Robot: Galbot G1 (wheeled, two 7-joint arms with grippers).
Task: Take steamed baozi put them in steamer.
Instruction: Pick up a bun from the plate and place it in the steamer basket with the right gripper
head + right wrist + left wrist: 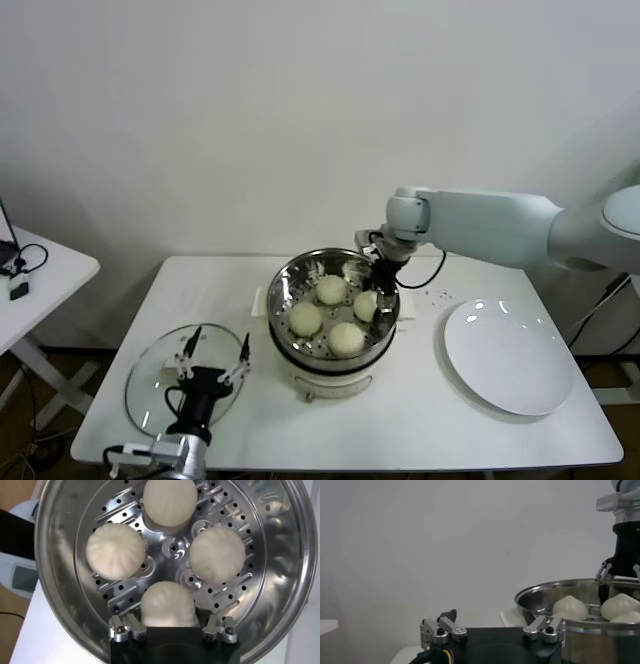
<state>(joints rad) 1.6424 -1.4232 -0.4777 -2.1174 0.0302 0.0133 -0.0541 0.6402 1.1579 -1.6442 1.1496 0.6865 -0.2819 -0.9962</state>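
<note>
The steel steamer point(283, 290) stands on its white cooker base at mid-table. Four cream-white baozi lie on its perforated floor: one at the back point(331, 289), one on the right point(366, 305), one on the left point(305, 318), one in front point(347, 339). My right gripper point(378, 290) reaches down inside the steamer's right rear. It is open, its fingers standing either side of the right-hand baozi point(167, 605), which rests on the floor. My left gripper point(213, 350) is open and empty, high over the glass lid.
The round glass lid point(150, 385) lies flat on the table's front left. A bare white plate point(510, 355) lies at the right. A small side table point(40, 270) with cables stands off to the left.
</note>
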